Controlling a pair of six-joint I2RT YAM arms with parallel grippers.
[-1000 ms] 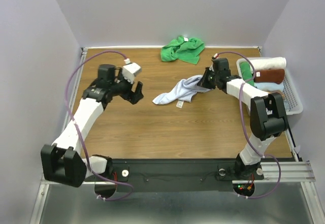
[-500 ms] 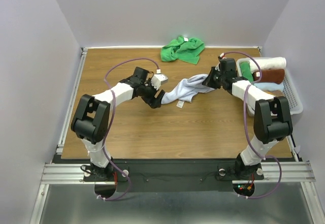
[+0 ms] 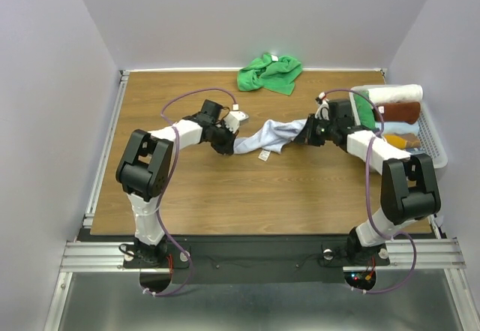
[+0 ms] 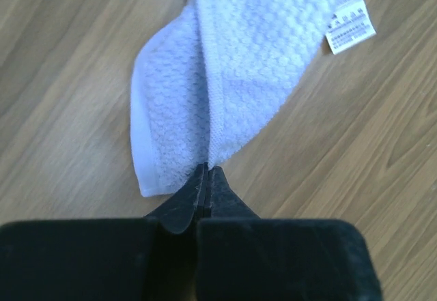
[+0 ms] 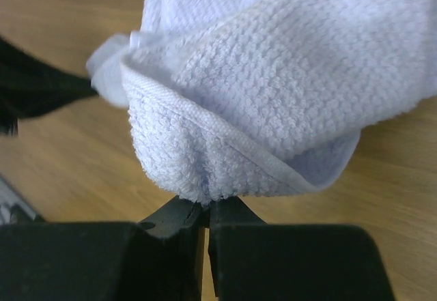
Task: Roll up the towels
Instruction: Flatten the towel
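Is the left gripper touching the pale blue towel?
Touching. The left wrist view shows the left gripper shut on a corner of the pale blue towel.

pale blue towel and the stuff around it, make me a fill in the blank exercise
The left gripper and right gripper are each ____ on an end of the pale bluish-white towel.
Its label lies nearer the ____ gripper.
The crumpled towel at the far edge of the table is ____.
The basket of rolled towels sits at its ____ edge.
Missing words: shut, left, green, right.
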